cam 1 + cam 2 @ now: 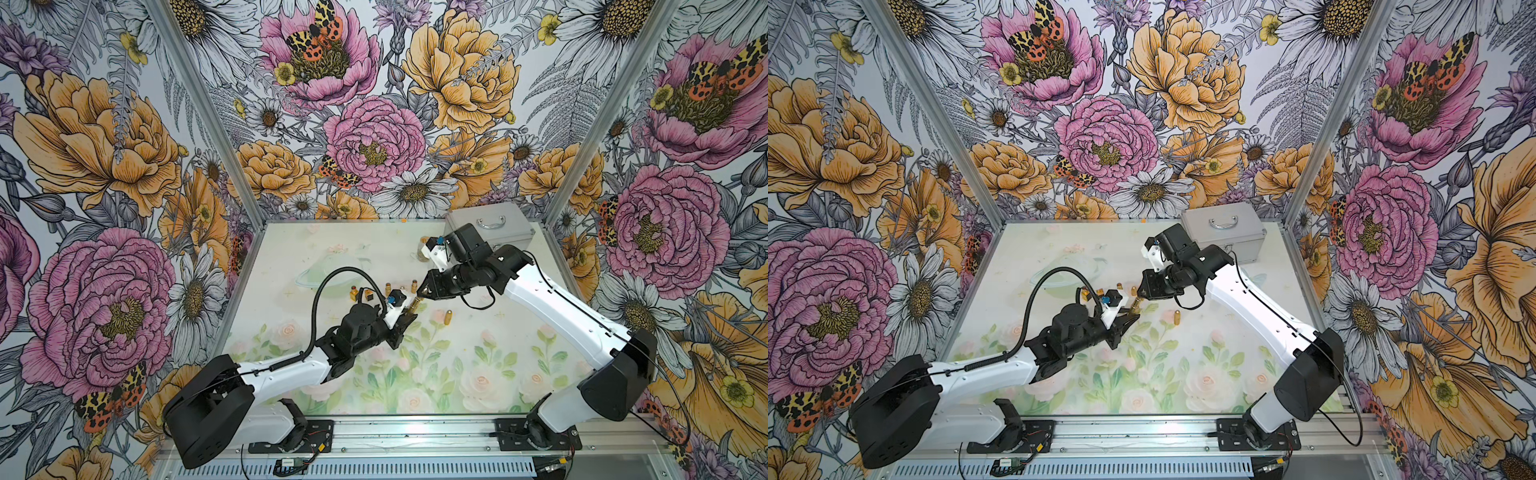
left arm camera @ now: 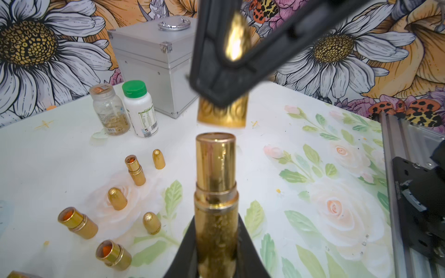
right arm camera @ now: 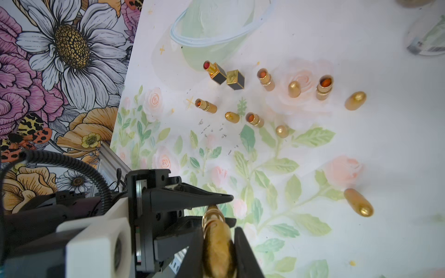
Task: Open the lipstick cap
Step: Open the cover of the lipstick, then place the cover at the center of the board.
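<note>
A gold lipstick points away from my left gripper, which is shut on its lower barrel. Its shiny inner tube is bare. The gold cap sits just beyond the tube's end with a narrow gap between them, in line with it. My right gripper is shut on that cap, and its black fingers cover most of it. In both top views the two grippers meet tip to tip above the middle of the table, with the lipstick between them.
Several opened gold lipsticks and loose bullet-shaped caps stand on the floral mat beside a black-and-gold square lipstick. One closed gold lipstick stands alone to the right. A silver case and two pill bottles stand at the back right.
</note>
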`<state>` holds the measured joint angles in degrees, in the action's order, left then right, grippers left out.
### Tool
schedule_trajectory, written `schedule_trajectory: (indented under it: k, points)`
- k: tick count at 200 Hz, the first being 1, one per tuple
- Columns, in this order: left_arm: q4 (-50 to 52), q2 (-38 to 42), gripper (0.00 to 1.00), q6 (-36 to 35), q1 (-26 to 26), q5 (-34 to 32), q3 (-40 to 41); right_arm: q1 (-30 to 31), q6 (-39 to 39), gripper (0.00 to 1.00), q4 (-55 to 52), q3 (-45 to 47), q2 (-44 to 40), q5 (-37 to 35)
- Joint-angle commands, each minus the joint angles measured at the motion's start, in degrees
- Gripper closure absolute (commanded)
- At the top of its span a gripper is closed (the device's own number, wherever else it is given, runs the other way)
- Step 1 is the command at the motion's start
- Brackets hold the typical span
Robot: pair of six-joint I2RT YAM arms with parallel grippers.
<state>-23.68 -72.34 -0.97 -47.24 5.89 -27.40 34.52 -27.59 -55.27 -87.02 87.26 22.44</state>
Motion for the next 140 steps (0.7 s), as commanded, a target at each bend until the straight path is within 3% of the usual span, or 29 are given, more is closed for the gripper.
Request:
schedule_trajectory:
  k: [1,22,77,140]
  points:
    - [3.2,0.8,1.00,1.2,0.5,-2.6,1.4,-1.1,-1.0,0.80,0.8,-1.8,-2.4,-1.7]
    - [3.1,1.9,1.00,1.6,0.5,-2.8,1.7,-1.6,-0.9,0.80,1.4,-0.8,-1.9,-2.9]
    - [2.8,5.7,1.00,2.1,0.5,-4.3,3.3,-1.4,-1.5,0.79,8.0,7.3,3.5,-17.8]
    - [2.1,6.2,1.00,2.8,0.7,-6.1,4.0,-0.2,-0.1,0.80,17.7,11.3,13.3,-24.7]
